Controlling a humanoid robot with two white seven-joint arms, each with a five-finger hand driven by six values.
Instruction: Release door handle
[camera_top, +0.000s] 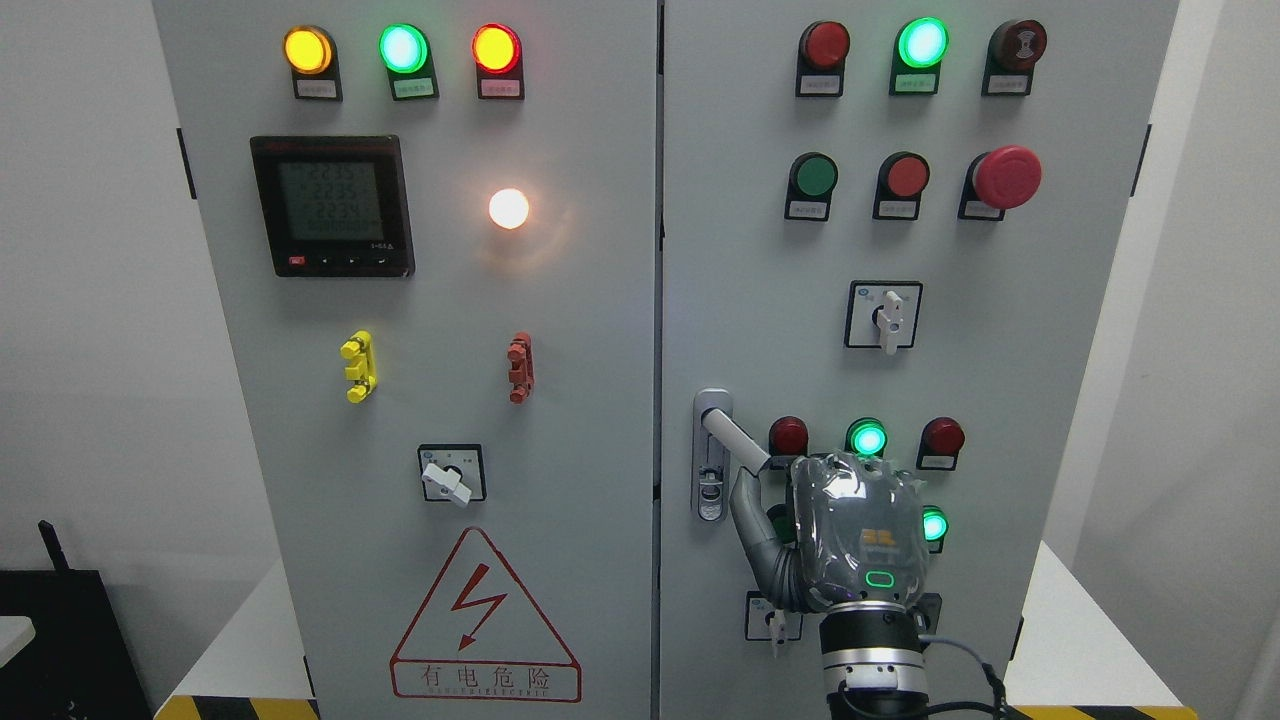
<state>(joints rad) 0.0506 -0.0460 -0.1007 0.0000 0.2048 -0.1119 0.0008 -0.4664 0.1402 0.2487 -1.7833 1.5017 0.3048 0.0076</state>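
Grey cabinet doors (560, 400) fill the view; the right hand (850, 530) seemingly grips the handle (735, 440) near the right door's left edge. Uncurl the fingers fully, then withdraw straight back.

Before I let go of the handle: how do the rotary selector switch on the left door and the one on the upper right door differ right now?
The left door's selector switch has its white knob swung diagonally toward lower right; the right door's selector switch points straight down. The left one sits lower, above the warning triangle; the right one sits higher, below the emergency stop. Both have white knobs on black-framed square plates.
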